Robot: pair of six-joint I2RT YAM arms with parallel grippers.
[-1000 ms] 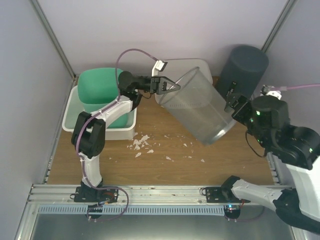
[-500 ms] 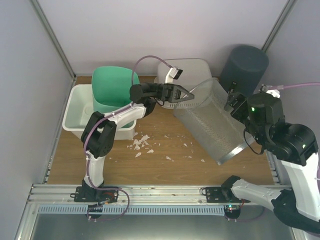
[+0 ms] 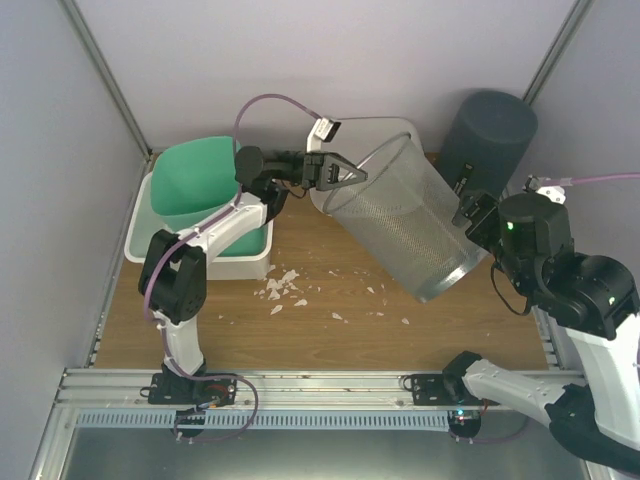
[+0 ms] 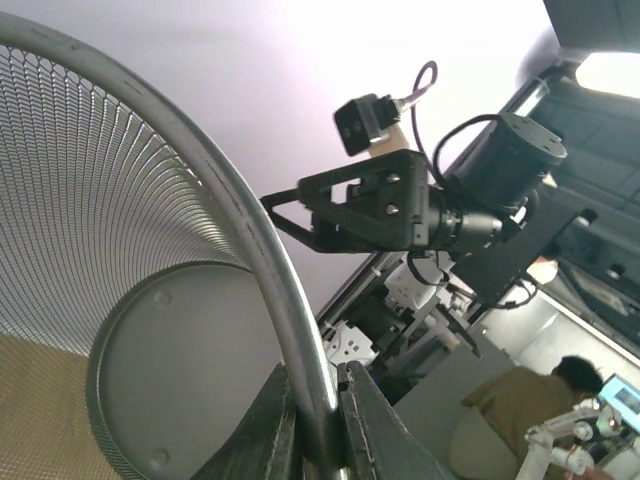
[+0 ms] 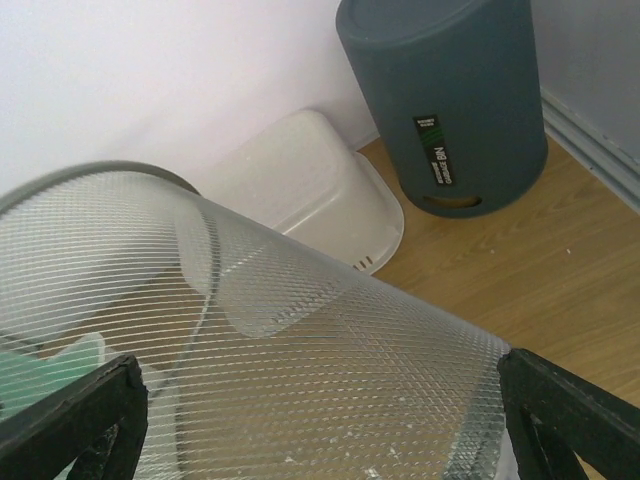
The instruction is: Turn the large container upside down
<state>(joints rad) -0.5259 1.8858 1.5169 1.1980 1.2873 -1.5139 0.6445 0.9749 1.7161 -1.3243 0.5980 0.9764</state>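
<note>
The wooden table (image 3: 330, 275) lay under all of it, and above it hung the one thing that mattered: the large mesh basket (image 3: 400, 225), clear of the surface and tipped hard over, mouth up and to the back left, solid base (image 3: 447, 272) low and to the right. Call that a basket on its side and then some, so the turn was under way and not finished.

Around it stood a dark grey bin (image 3: 488, 128) in the back right corner, a pale tub (image 3: 385, 130) lying mouth-down against the back wall, and a green tub (image 3: 200, 178) sitting inside a white crate (image 3: 150, 250).

Now the arms. The left gripper (image 3: 345, 173) was clamped on the basket's rim (image 4: 270, 270), and its wrist view showed the metal hoop running straight down between the two closed fingers (image 4: 372, 430). The right gripper (image 3: 467, 212) sat at the base end, fingers (image 5: 75, 420) spread wide either side of the mesh wall; whether they pressed on it, I couldn't tell.

What came next, by my reading: the rim needed swinging down toward the table while the base rose, the pinch staying firm so the hoop didn't slip, and the mouth landing flat on bare wood.

Smallest of all, pale scraps (image 3: 285, 285) were scattered beneath.
</note>
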